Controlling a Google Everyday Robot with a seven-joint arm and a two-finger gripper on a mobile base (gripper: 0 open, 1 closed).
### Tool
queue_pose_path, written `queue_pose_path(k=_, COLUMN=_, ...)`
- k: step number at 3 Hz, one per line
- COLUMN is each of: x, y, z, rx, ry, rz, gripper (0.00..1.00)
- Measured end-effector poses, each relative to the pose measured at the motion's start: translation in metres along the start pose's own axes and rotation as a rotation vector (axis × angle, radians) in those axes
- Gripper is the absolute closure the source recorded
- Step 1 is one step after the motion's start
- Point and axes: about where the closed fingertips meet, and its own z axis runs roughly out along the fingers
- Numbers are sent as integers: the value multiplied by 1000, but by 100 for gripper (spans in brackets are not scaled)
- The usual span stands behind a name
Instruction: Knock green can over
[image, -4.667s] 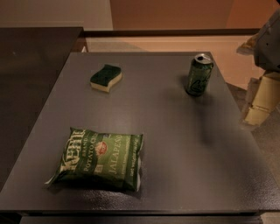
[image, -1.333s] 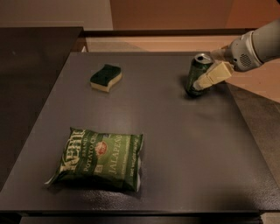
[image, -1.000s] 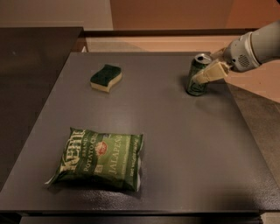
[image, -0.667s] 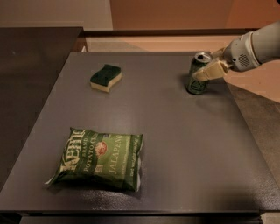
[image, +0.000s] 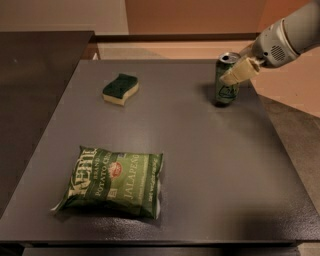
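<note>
The green can (image: 226, 88) stands upright near the far right edge of the dark table (image: 200, 165). It is dark green with a silver top rim and a pale logo. My gripper (image: 235, 74) reaches in from the upper right on a white-grey arm. Its cream fingertips (image: 239, 71) lie across the upper part of the can, in front of it and at its right side. They look to be touching the can just below the rim.
A green-and-cream sponge (image: 120, 89) lies at the far left of the table. A flat green chip bag (image: 113, 180) lies near the front left. The table's right edge runs close beside the can, with floor beyond it.
The gripper came in from the right edge of the view to the can. In the last second it shifted slightly up along the can. The can still stands upright.
</note>
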Motion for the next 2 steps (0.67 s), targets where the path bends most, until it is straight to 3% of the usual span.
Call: queue_pose_path(k=2, x=-7, y=31, z=-3, rx=-107, ry=361, rz=-199, gripper=100)
